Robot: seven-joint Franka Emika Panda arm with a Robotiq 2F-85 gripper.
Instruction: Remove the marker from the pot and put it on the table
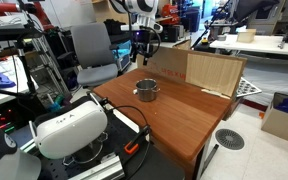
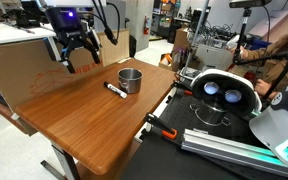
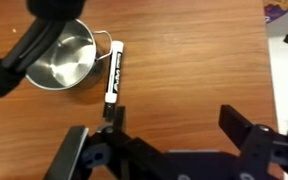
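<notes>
The marker (image 3: 114,72) lies twelve-to-six on the table (image 3: 194,60), at three o'clock of the pot (image 3: 59,60). The gripper (image 3: 159,140), spread and apparently empty, has it at eleven o'clock.

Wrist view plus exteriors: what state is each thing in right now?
marker: lying flat on the table beside the pot, not held.
pot: upright, no marker inside.
end effector: open, empty, raised above the table.

shiny metal pot (image 3: 62,60), smooth reddish wooden table (image 3: 184,60), pale plywood board (image 1: 214,72)
</notes>
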